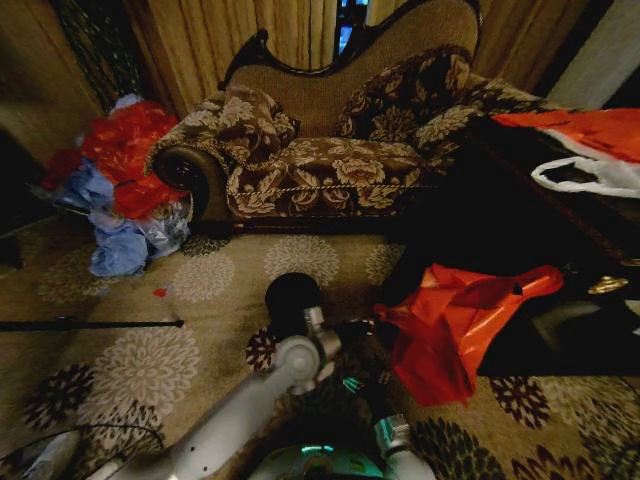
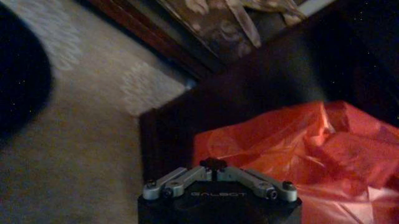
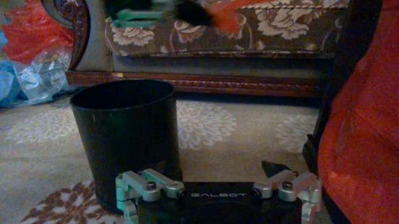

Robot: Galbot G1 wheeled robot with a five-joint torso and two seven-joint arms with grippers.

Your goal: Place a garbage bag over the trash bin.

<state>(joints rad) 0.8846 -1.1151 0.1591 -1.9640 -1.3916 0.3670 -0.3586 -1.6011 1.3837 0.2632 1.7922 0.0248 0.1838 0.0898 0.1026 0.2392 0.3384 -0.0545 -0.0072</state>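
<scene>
— Where are your grippers?

— Both low beside the trash bin (image 3: 126,140), which stands upright on the patterned carpet (image 1: 150,360). My right gripper (image 3: 218,198) sits at its foot, fingers spread wide, gripping nothing. My left gripper (image 2: 215,164) has its fingers drawn together, just by the garbage bag (image 2: 311,154); whether they pinch the plastic I cannot tell.

— And the bag?

— To the bin's right, draped off a dark table (image 1: 560,350). Behind the bin stands the floral sofa (image 1: 330,160).

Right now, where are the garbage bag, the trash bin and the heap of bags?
garbage bag (image 1: 455,320): head view, middle of its glossy red plastic.
trash bin (image 3: 128,135): right wrist view, front of its black wall.
heap of bags (image 1: 125,150): head view, red upper part.
</scene>
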